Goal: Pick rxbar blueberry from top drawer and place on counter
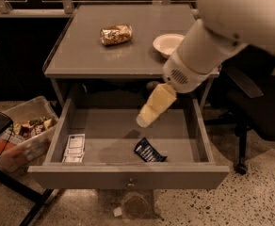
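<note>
Gripper (143,120): hanging over the open top drawer (128,175), tip angled down and to the left in view, above the drawer floor near mid-width. Open or closed: cannot tell.

Just frontward of the gripper tip, a little to the right in view: rxbar blueberry (149,150). Dark wrapper, white print, flat on the drawer floor, skewed against the drawer walls, close to the front panel. Apart from the gripper, not touching.

Well left of the gripper, same drawer, front-left corner: white printed packet (74,148), flat, just beside the left wall.

Frontward of the gripper, mid front panel: small round knob (130,183).

Behind and above the gripper: counter (85,55), grey, raised rim. Back-left of the gripper on it: crumpled foil can (116,34), on its side. Behind the gripper's wrist, right part of the counter: white bowl (167,43), partly hidden by the arm (208,46).

Far left of the gripper, on the floor: clear plastic bin (27,138) with mixed items. Far right: black office chair (260,107).
</note>
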You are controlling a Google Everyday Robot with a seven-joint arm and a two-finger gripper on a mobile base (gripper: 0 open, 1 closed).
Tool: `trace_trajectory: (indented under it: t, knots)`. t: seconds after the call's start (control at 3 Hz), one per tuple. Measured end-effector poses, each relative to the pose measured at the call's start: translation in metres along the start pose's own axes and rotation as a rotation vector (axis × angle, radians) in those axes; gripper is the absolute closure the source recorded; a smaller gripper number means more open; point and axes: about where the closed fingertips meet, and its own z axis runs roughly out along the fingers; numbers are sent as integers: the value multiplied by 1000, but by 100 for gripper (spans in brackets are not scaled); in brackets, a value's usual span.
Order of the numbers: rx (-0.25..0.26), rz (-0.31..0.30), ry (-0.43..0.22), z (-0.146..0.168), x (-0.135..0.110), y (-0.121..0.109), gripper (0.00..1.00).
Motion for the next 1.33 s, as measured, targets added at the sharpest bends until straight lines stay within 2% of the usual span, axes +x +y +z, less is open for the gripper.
trace_trajectory:
  t: [0.33,0.67,1.0,1.33]
  knots:
    - [-16,96,86,57,-9,1,0]
    - [-46,234,180,113,-1,7,0]
    - [-79,399,303,156,17,14,0]
    - [-70,463,308,157,17,15,0]
